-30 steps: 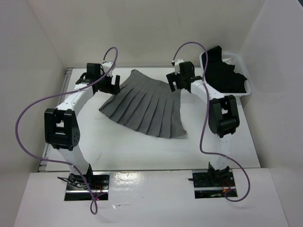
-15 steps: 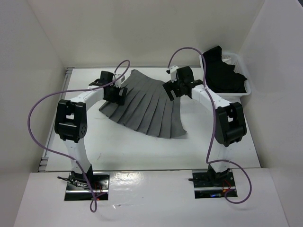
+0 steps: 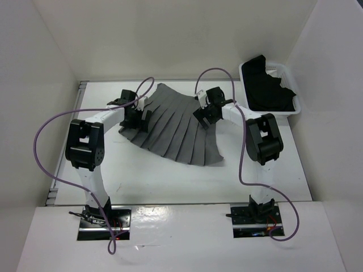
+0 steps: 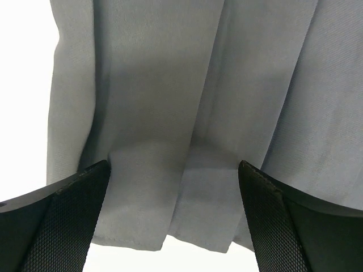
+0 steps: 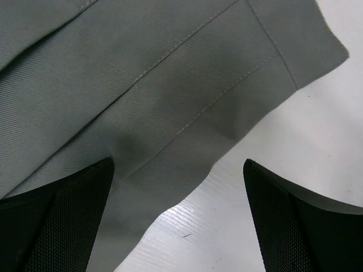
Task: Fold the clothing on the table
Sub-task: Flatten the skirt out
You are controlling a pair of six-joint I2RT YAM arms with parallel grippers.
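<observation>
Seen from above, a grey pleated skirt [image 3: 173, 127] lies spread flat on a white counter [image 3: 170, 181]. Its narrow waistband points toward the far wall and its wide hem fans toward the arms. 2 robot arms reach in from the near edge. The left hand [image 3: 137, 118] is low over the skirt's left edge, and the right hand [image 3: 203, 116] is low over its right edge near the waistband. Both hands are released, fingers spread wide, grasping nothing. The left wrist camera shows its 2 black fingers [image 4: 74, 215] either side of pleated grey cloth, with the cloth's edge and white counter below. The right wrist camera shows its fingers [image 5: 57, 215] straddling a stitched corner of the skirt, with bare counter beside it. At the far right corner a white bin [image 3: 292, 107] holds a black garment [image 3: 266, 90], apart from the skirt
</observation>
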